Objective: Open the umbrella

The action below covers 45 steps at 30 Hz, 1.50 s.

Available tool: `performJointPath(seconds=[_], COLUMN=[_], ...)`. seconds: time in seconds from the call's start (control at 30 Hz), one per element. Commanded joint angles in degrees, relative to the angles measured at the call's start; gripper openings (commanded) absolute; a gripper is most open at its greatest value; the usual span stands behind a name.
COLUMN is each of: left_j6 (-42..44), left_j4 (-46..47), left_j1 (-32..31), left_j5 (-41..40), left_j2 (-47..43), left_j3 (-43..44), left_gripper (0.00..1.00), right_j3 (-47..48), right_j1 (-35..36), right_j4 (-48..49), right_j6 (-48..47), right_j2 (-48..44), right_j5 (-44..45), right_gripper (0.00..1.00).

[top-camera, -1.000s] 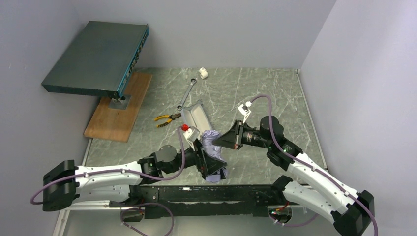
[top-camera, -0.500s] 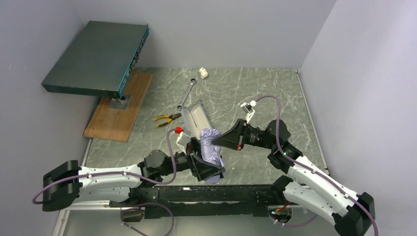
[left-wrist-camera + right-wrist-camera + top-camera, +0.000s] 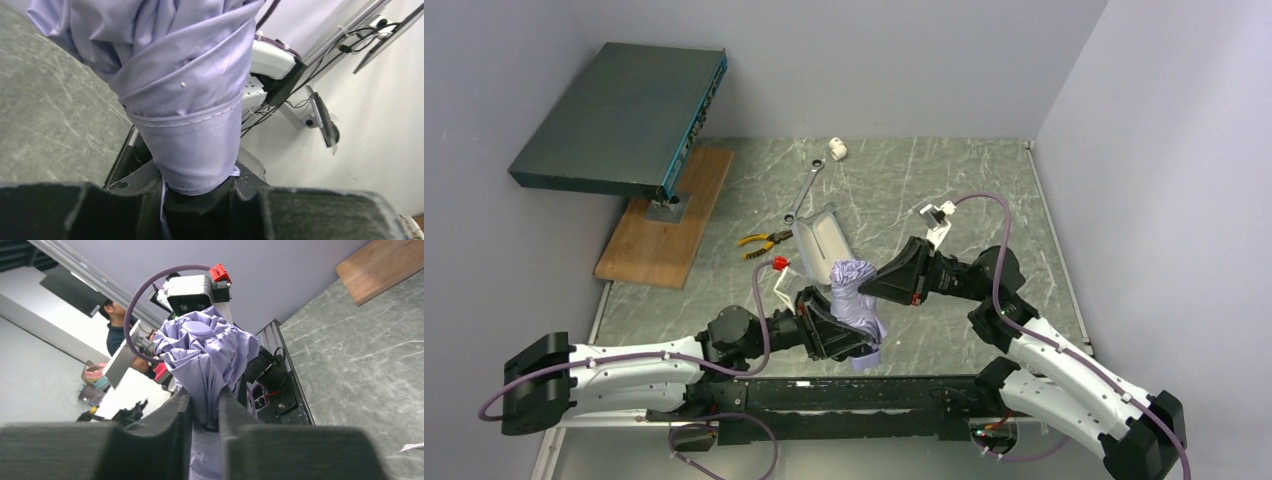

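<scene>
The umbrella (image 3: 855,303) is folded, a bundle of pale lilac fabric held above the table's near edge between both arms. My left gripper (image 3: 842,338) comes from the left and is shut on the umbrella's lower end. In the left wrist view the fabric (image 3: 185,100) drops between the fingers (image 3: 135,200), which press on it from both sides around the left gripper (image 3: 200,187). My right gripper (image 3: 876,287) is shut on the upper part. In the right wrist view the gathered top of the umbrella (image 3: 205,347) rises beyond the right gripper (image 3: 205,402). Shaft and handle are hidden.
An open pale grey case (image 3: 822,235) lies just behind the umbrella. Yellow-handled pliers (image 3: 764,241), a wrench (image 3: 804,190) and a small white object (image 3: 836,150) lie farther back. A wooden board (image 3: 667,215) carries a dark flat box (image 3: 619,115) on a stand at the back left.
My left gripper has closed from wide open onto the umbrella's lower end, and its arm has shifted. The right arm has raised and turned its wrist, still gripping the fabric.
</scene>
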Motion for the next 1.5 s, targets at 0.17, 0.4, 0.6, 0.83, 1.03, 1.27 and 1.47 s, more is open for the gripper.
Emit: performJointPath(seconds=[0.17, 0.4, 0.6, 0.83, 1.03, 1.27, 1.47], left_j6=[1.6, 2.6, 3.0, 3.2, 2.3, 2.0, 1.7], left_j4=[-28.4, -47.0, -46.7, -45.2, -43.5, -43.4, -43.3], left_j1=[-0.8, -0.8, -0.8, -0.8, -1.0, -1.8, -2.7], left_j5=[-10.6, -19.0, -18.8, -18.8, -17.9, -18.1, -18.4], left_j2=[-1.9, -5.0, -3.9, 0.0, 2.0, 0.3, -0.7], left_j3=[9.7, 13.0, 13.0, 15.3, 16.0, 15.3, 14.1], left_gripper=[0.00, 0.00, 0.00, 0.00, 0.00, 0.00, 0.00], right_j3=[6.8, 7.5, 7.6, 6.8, 7.3, 8.0, 10.3], right_j1=[0.6, 0.7, 2.0, 6.3, 17.1, 21.8, 21.9], right_j4=[-30.4, -45.7, -49.0, -47.4, -45.0, -45.5, -46.8], right_j6=[-14.4, -20.7, -19.6, -17.1, -16.4, -15.2, -15.1], right_j2=[-7.7, -14.1, -13.6, -10.6, -5.1, -0.6, 0.8], right_j5=[11.3, 24.2, 26.0, 29.1, 37.6, 46.5, 50.7], right_gripper=[0.98, 0.98, 0.85, 0.51, 0.48, 0.41, 0.40])
